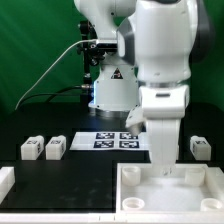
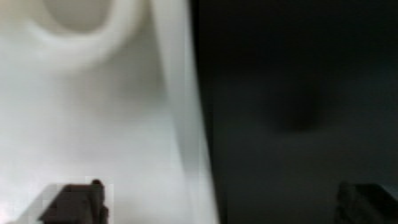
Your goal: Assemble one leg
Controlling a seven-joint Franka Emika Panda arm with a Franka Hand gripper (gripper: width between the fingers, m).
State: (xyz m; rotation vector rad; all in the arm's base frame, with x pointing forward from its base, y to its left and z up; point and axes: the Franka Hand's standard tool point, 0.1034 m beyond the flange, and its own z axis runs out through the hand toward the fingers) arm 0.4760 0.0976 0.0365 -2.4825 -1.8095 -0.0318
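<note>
Hanging low over the tabletop (image 1: 135, 200), a large flat white piece with raised rims at the near edge of the black desk (image 1: 70, 180), the end effector (image 1: 160, 168) is hard to pick out in the exterior view, white against white. The wrist view settles its state: the two dark fingertips (image 2: 75, 202) stand wide apart with nothing clasped between them, so the end effector (image 2: 222, 205) is open and empty. Under it, the tabletop's pale surface (image 2: 89, 110) with a rounded hollow fills one half and the dark desk (image 2: 302, 110) the other. Whether the fingers touch the tabletop cannot be told.

Three legs show on the desk, well apart from the end effector: the outer leg (image 1: 30, 149) and the inner leg (image 1: 55, 148) just beside each other at the exterior view's left, and the far leg (image 1: 200, 147) at the exterior view's right. The marker board (image 1: 112, 140) lies between them, behind the arm
</note>
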